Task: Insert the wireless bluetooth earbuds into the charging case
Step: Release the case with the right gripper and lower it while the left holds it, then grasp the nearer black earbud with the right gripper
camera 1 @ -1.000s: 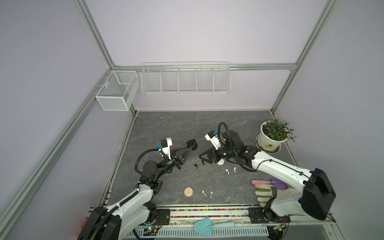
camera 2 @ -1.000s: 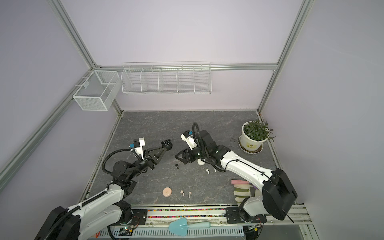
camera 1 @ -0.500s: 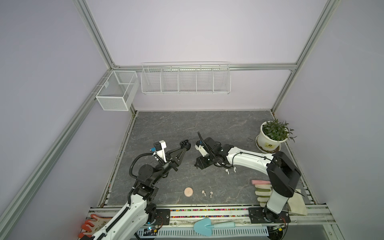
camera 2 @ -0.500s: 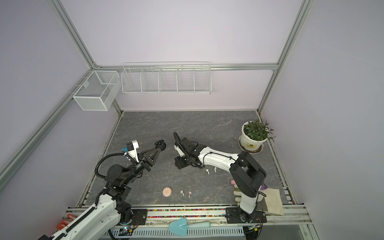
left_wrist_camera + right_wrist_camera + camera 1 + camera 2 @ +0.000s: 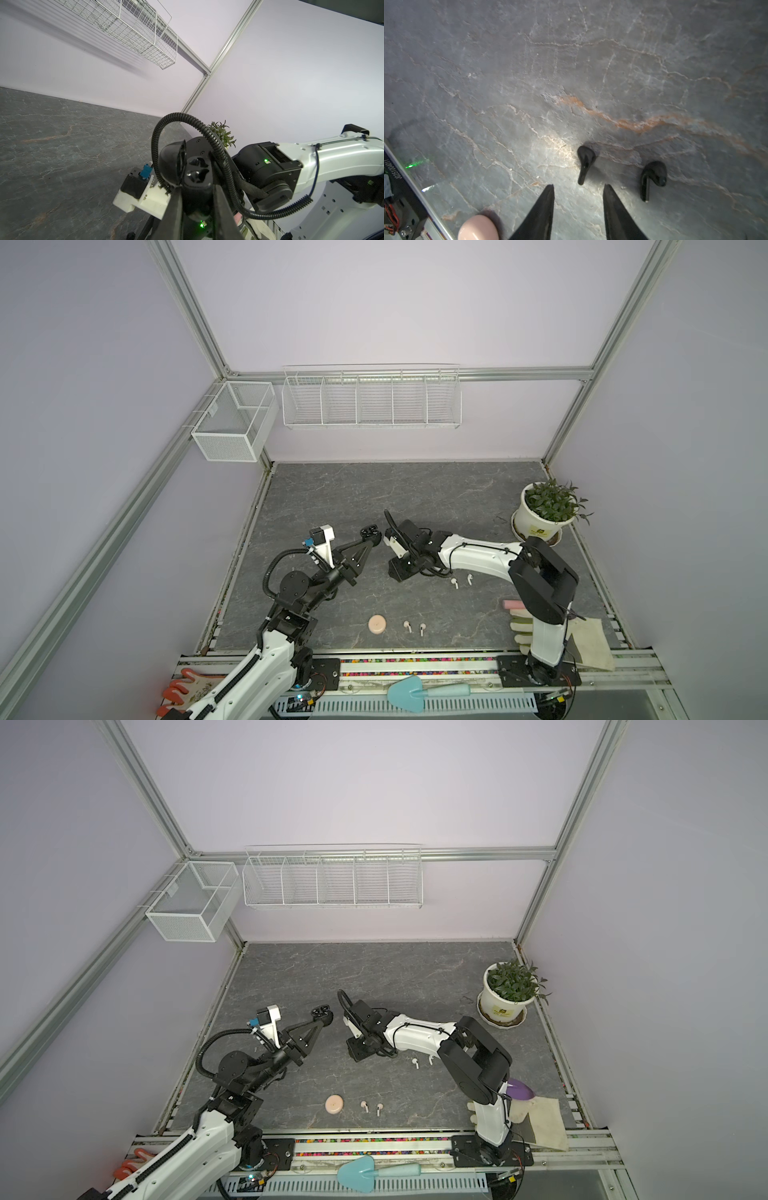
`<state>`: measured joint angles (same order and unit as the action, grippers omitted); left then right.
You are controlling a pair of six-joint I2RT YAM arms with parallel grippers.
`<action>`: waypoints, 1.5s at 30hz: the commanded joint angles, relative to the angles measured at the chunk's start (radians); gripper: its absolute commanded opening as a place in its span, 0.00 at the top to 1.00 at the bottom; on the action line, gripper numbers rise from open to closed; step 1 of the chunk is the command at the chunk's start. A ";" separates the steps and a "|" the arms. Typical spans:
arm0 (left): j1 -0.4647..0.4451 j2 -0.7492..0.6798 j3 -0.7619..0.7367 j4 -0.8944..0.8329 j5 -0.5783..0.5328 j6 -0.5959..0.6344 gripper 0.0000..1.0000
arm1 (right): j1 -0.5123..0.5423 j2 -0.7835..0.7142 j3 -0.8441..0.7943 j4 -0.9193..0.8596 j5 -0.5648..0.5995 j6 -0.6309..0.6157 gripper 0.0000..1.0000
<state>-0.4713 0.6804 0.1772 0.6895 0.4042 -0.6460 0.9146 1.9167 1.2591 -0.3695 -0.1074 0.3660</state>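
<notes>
My left gripper is shut on the black charging case, held above the table with its lid open. In the left wrist view, both fingers clamp the case's body. My right gripper points down at the table, open and empty. Two black earbuds lie just ahead of its tips, one stem close to the gap; the arm hides them in both top views. Two white earbuds lie right of that gripper. Two pale pink earbuds lie near the front edge.
A round pink case sits left of the pink earbuds. A potted plant stands at the right rear. Gloves and a cloth lie front right, and a blue trowel on the front rail. Wire baskets hang on the back wall.
My right gripper has swung left and come down over the black earbuds, its jaws narrowing. The left gripper has drawn slightly left, still holding the case.
</notes>
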 commanded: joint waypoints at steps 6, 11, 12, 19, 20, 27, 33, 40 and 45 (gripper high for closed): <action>0.003 -0.002 -0.002 0.016 -0.004 -0.001 1.00 | 0.007 0.042 0.034 0.004 0.009 -0.004 0.64; 0.003 -0.002 -0.004 0.016 -0.006 0.000 1.00 | 0.007 0.062 0.043 0.002 0.012 -0.004 0.66; 0.003 -0.002 -0.004 0.017 -0.005 0.001 1.00 | 0.007 0.066 0.046 0.000 0.015 -0.003 0.68; 0.003 0.001 -0.004 0.020 -0.003 0.000 1.00 | 0.007 0.084 0.055 -0.003 0.024 -0.002 0.71; 0.003 0.001 -0.005 0.019 -0.004 0.000 1.00 | 0.008 0.085 0.056 -0.004 0.026 -0.002 0.72; 0.003 -0.005 -0.006 0.015 -0.008 0.002 1.00 | 0.007 0.096 0.065 -0.012 0.030 -0.005 0.78; 0.003 -0.004 -0.006 0.014 -0.013 0.005 1.00 | 0.007 0.096 0.066 -0.014 0.029 -0.005 0.81; 0.003 -0.001 -0.001 0.008 -0.017 0.006 1.00 | 0.008 0.084 0.060 -0.011 0.026 -0.002 0.84; 0.003 -0.004 0.001 0.003 -0.021 0.007 1.00 | 0.008 0.066 0.051 -0.005 0.024 0.007 0.86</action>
<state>-0.4713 0.6827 0.1772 0.6895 0.3954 -0.6456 0.9180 1.9968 1.3094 -0.3698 -0.0898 0.3660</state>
